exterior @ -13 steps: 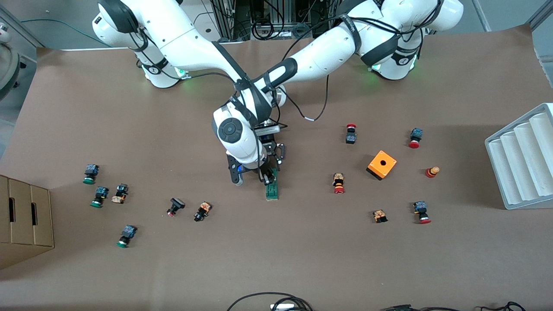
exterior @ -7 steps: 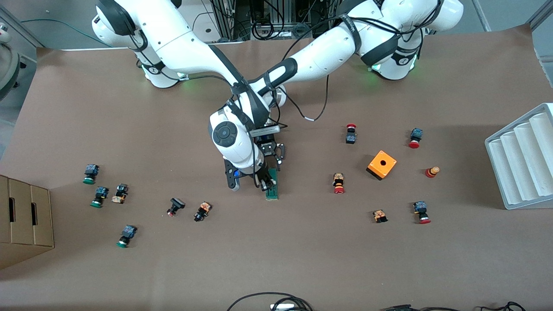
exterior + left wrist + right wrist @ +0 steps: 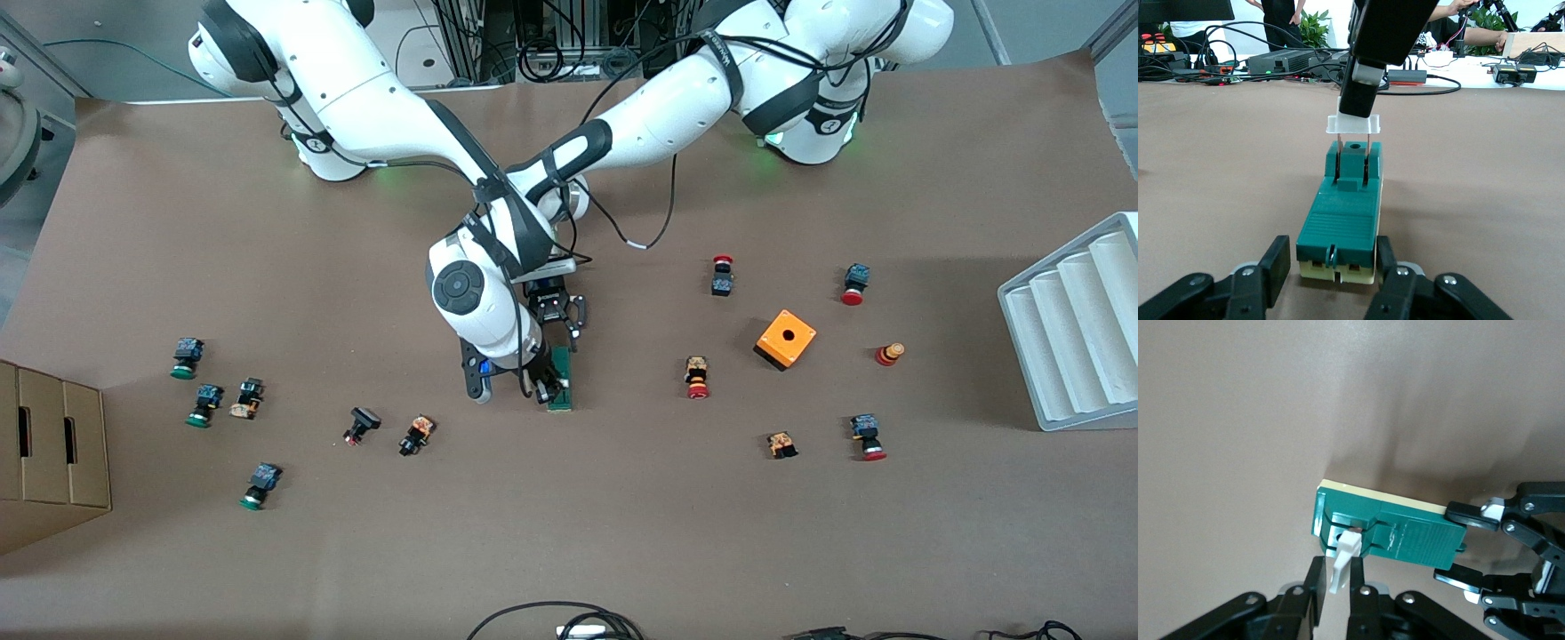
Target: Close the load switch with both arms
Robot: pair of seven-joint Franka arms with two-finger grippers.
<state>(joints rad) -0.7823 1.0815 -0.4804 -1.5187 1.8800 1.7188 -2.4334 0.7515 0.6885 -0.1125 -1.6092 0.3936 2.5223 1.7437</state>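
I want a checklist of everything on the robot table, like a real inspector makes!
Surface: brown table cover, flat.
Job's things: green load switch mid-table, white lever still raised.
Grippers: left gripper part open around the load switch body; right gripper shut on the white lever.
Clutter: orange box and red-capped push-buttons toward the left arm's end; green-capped push-buttons toward the right arm's end.
Cables: black cable hanging from the left arm; black loops at the table edge nearest the front camera.
Surroundings: cardboard box, white ridged tray.
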